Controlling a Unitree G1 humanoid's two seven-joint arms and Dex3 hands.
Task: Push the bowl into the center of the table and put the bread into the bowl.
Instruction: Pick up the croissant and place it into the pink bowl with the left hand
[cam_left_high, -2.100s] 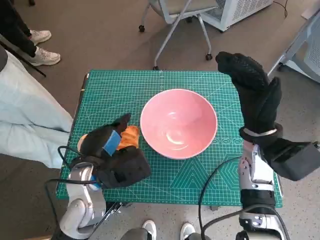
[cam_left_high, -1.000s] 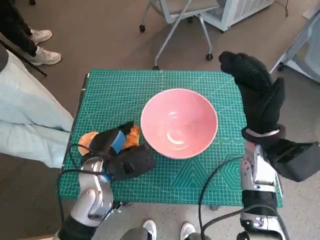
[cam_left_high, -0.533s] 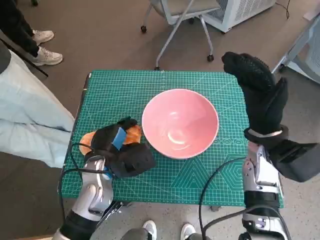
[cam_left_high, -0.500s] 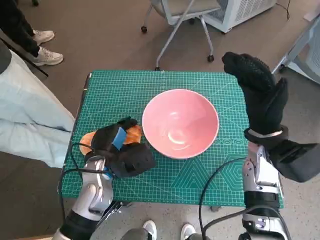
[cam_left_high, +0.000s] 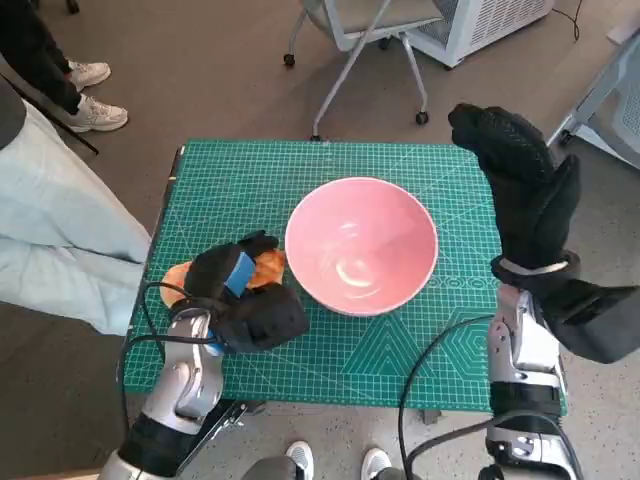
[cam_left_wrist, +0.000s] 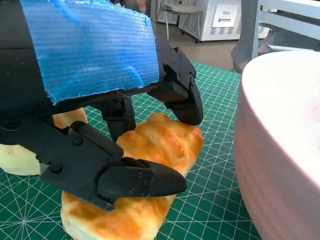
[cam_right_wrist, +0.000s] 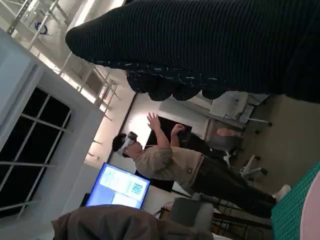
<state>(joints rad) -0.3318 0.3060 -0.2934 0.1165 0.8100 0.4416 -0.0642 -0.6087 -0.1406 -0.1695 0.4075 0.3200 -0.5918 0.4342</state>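
One pink bowl (cam_left_high: 361, 244), two pieces of bread (cam_left_wrist: 135, 190) and two hands on a green gridded counter (cam_left_high: 330, 170). The bowl stands upright and empty near the counter's middle, just to the right of the left hand (cam_left_high: 235, 290). One piece, golden and flaky, lies flat on the mat directly under that hand; in the left wrist view black fingers (cam_left_wrist: 177, 95) reach over its far side while the thumb lies across its near top, so the hand is closing around the bread, though whether it is gripped or lifted cannot be told. The other piece, paler and round, lies touching the first on the side away from the bowl, close to the counter's left edge. The right hand (cam_left_high: 520, 190), in its knitted glove, is raised above the counter's right edge, beyond the bowl, fingers extended together and holding nothing. Bare mat lies ahead of the left hand toward the far edge, and between the bowl and the near edge. Around the counter: brown floor, a wheeled chair (cam_left_high: 350, 40) past the far edge, a seated person's pale trouser legs (cam_left_high: 60, 230) at the left. The right wrist view shows a person (cam_right_wrist: 170, 162) with raised arms in the room.
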